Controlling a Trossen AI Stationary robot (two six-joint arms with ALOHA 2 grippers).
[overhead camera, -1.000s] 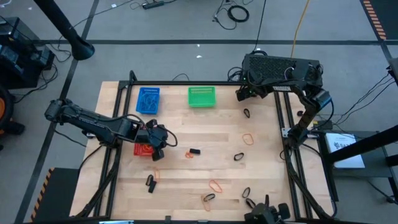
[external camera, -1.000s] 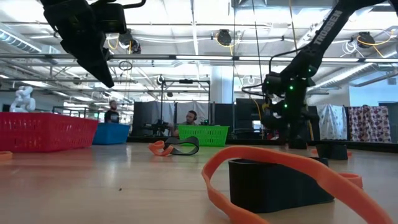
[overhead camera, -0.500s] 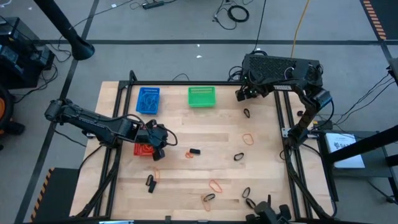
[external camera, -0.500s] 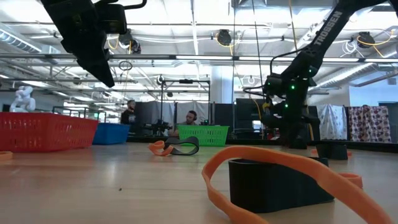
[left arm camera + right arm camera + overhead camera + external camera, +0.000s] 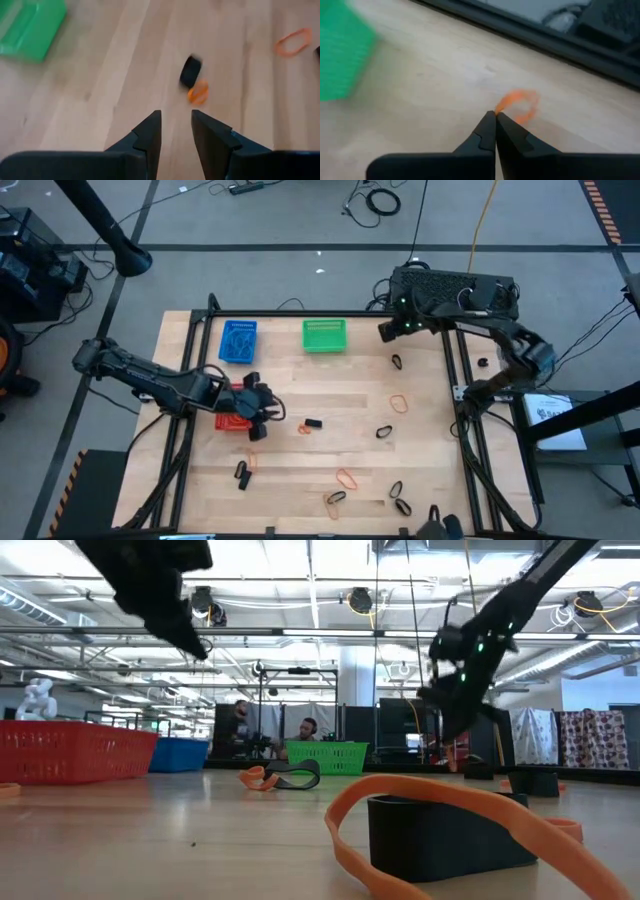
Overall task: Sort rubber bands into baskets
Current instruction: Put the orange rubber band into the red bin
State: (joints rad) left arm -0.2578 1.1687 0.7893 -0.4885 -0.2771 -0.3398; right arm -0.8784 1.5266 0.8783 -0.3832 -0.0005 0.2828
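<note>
Right wrist view showed your right gripper (image 5: 495, 116) with its fingers pressed together on an orange rubber band (image 5: 520, 105), lifted above the table (image 5: 350, 395) just beside the green basket (image 5: 323, 335). Your left gripper (image 5: 176, 120) hung over the table beside the red basket (image 5: 232, 418), well away from the green basket, fingers slightly parted and empty; other rubber bands (image 5: 399, 402) lay loose on the wood.

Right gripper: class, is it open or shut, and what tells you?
Shut. In the right wrist view the right gripper has its two fingers pressed together, tips pinching an orange rubber band.
</note>
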